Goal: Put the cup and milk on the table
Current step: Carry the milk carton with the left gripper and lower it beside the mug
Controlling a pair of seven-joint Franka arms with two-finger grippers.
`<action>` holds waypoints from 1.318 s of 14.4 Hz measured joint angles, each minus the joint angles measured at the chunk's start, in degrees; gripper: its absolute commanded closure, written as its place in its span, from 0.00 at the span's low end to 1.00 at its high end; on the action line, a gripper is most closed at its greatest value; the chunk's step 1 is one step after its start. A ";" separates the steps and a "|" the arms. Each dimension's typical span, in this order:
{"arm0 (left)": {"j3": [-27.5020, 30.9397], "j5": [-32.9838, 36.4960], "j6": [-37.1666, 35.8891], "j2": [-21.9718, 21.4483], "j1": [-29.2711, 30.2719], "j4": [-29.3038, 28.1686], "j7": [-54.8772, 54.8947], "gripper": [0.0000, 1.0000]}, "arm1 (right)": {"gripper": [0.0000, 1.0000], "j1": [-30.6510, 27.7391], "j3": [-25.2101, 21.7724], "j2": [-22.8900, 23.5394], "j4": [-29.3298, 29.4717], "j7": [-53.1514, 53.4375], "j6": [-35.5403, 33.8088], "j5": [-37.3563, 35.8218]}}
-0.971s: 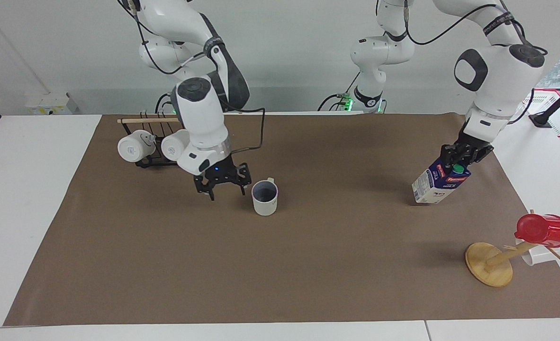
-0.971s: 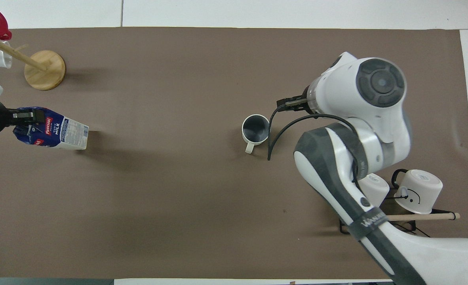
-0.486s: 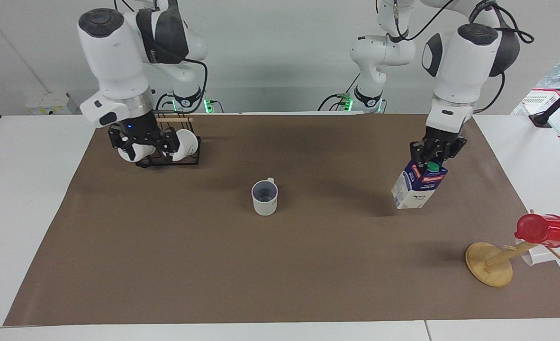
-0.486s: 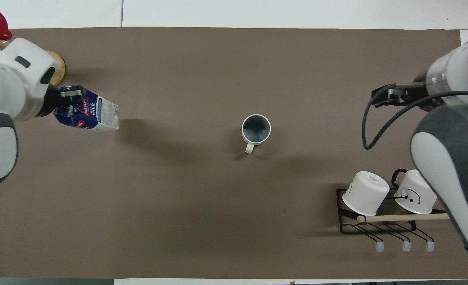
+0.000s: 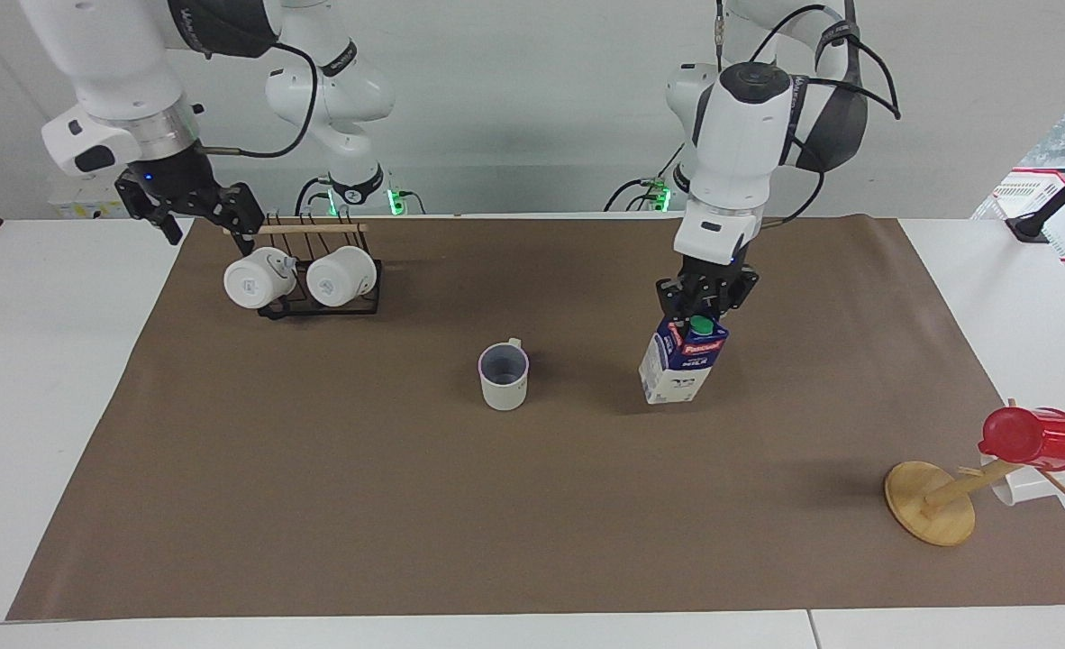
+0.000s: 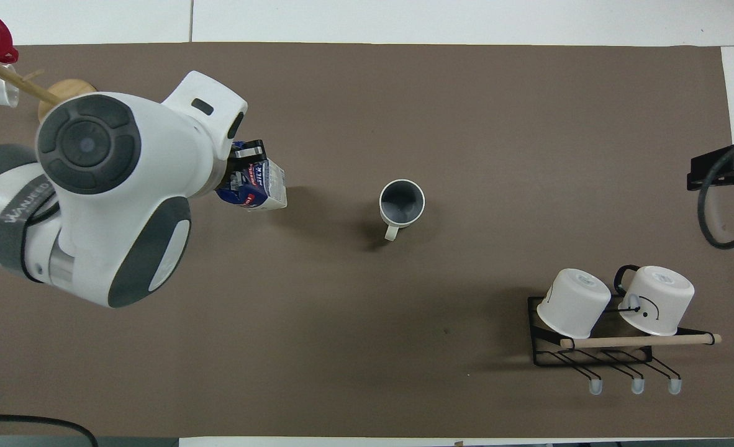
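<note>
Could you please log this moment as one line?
cup: standing on table | milk: held by left tool | right tool: open, raised

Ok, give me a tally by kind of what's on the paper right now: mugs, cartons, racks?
Mugs: 5: grey-inside cup, two white mugs on the wire rack, red mug and a partly hidden white one on the mug tree
Milk cartons: 1
Racks: 2: wire rack, wooden mug tree
Total: 8

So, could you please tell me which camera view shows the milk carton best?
The facing view: the carton shows whole, with green cap, red band and the left end effector on its top. In the overhead view, the left arm hides most of it, leaving one end visible.
</note>
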 measured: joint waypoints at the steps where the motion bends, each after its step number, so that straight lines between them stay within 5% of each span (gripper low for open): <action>1: 0.02 0.00 0.00 1.03 -1.38 0.85 -1.91 1.00 | 0.00 -0.32 -0.04 0.48 0.81 0.00 -0.31 0.99; 8: 0.02 4.27 -1.09 10.93 -10.09 9.08 -13.72 1.00 | 0.00 -1.22 0.15 1.95 3.11 0.00 -1.75 2.93; 19: 0.04 4.46 -1.39 12.12 -13.18 8.55 -13.79 1.00 | 0.00 -0.56 0.87 2.65 3.42 -0.28 -1.72 2.23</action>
